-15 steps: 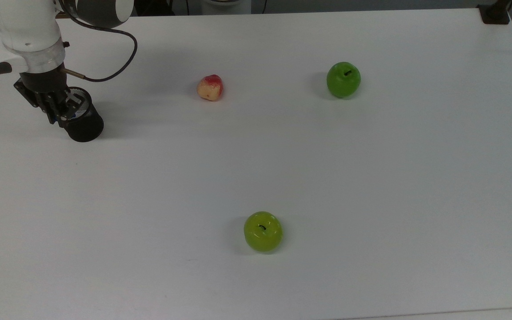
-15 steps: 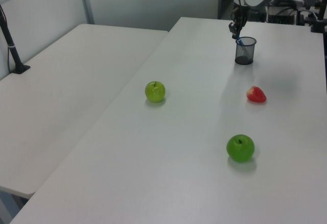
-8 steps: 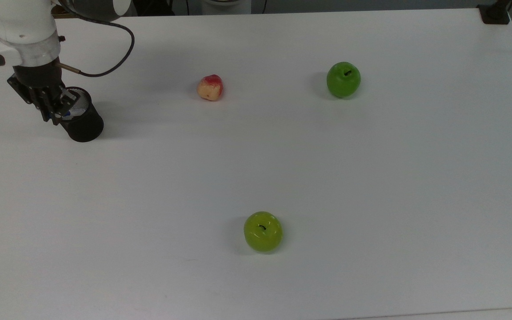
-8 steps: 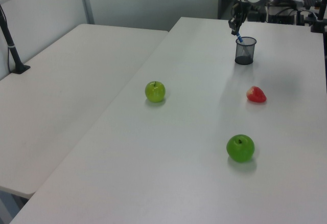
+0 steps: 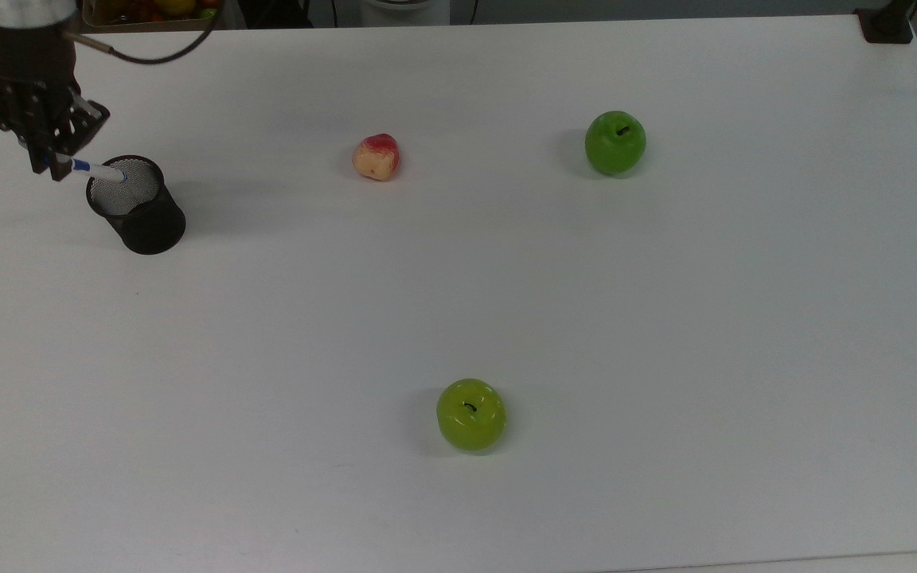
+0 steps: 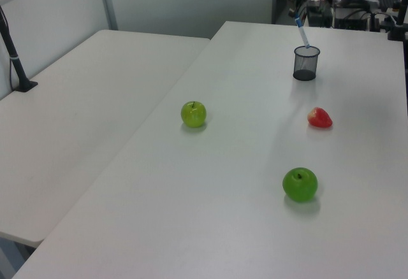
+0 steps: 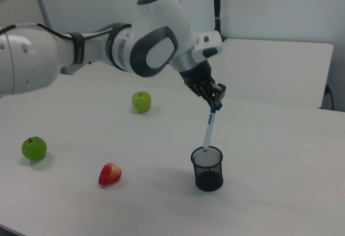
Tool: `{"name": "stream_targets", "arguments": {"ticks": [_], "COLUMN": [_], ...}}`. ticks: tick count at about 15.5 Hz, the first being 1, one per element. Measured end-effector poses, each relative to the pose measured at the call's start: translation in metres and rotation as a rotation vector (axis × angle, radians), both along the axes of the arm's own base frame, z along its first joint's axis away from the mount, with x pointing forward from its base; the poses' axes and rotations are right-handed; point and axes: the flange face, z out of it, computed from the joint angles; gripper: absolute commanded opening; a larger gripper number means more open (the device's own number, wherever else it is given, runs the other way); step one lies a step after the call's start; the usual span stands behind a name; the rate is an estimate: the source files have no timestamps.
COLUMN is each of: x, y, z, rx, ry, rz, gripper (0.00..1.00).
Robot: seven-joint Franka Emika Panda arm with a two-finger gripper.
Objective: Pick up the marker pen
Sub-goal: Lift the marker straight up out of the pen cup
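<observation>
Now, progress: pen gripped and mostly lifted; lower tip at the cup rim, left to clear.
Gripper: gripper clenched on the pen's blue cap end.
Pen place: above the cup, near the table corner.
Pen axis: nearly upright, slightly tilted, cap up.

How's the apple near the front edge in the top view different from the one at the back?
The front apple is a paler, yellowish green; the back apple is a deeper green. The front apple stands alone on the table, while the back apple has the red-and-cream fruit in line with it, toward the top view's left. Both sit upright, stems up, and look alike in size.
</observation>
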Motion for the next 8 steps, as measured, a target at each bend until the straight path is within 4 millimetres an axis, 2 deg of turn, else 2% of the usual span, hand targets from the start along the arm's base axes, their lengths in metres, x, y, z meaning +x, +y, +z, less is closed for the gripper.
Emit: {"name": "stream_targets", "arguments": {"ticks": [4, 8], "x": [-0.009, -0.009], "y": [0.003, 0.009], "z": [0.032, 0.033], "rx": [-0.005, 0.003], "ry": [-0.048, -0.051], "rz": [-0.003, 0.002], "gripper": [0.0, 0.0]}}
